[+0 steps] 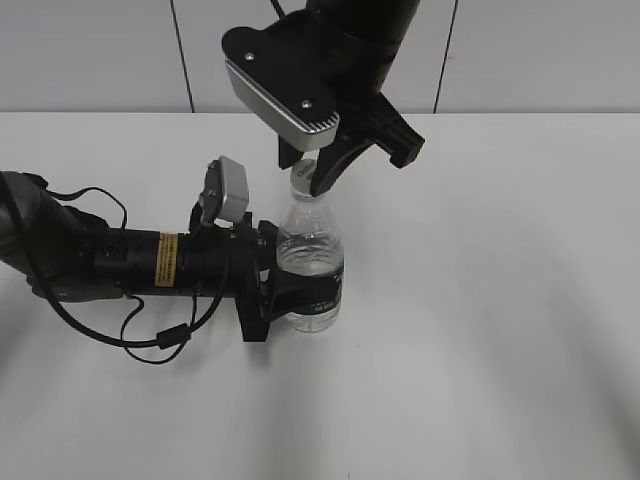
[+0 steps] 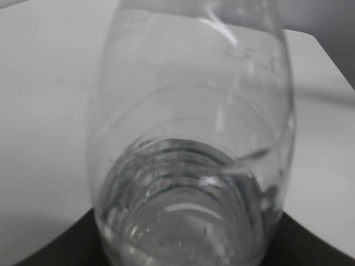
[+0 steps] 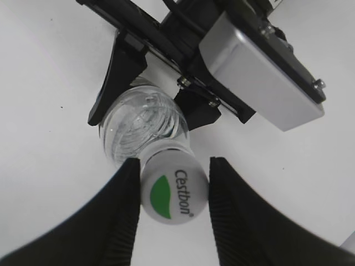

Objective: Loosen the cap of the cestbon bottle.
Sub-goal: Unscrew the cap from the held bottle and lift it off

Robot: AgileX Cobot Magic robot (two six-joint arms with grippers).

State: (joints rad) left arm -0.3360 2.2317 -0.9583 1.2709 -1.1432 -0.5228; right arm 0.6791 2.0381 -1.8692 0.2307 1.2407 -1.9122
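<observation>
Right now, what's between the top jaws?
The cap, seen in the right wrist view. Both sides touch it.

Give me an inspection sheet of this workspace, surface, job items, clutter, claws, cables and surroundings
Surface: white table, bare around the bottle.
Job's things: cestbon bottle stands upright, partly filled with clear liquid; cap is on the neck, green mark and Cestbon text facing up.
Clutter: nothing seen.
Claws: left claw is shut on the bottle's lower body at the dark label band. Right claw sits over the cap from above, both fingers touching the cap's sides, so closed on it.
Cables: black cable loops on the table beside the left arm.
Surroundings: pale panelled wall behind the table.
</observation>
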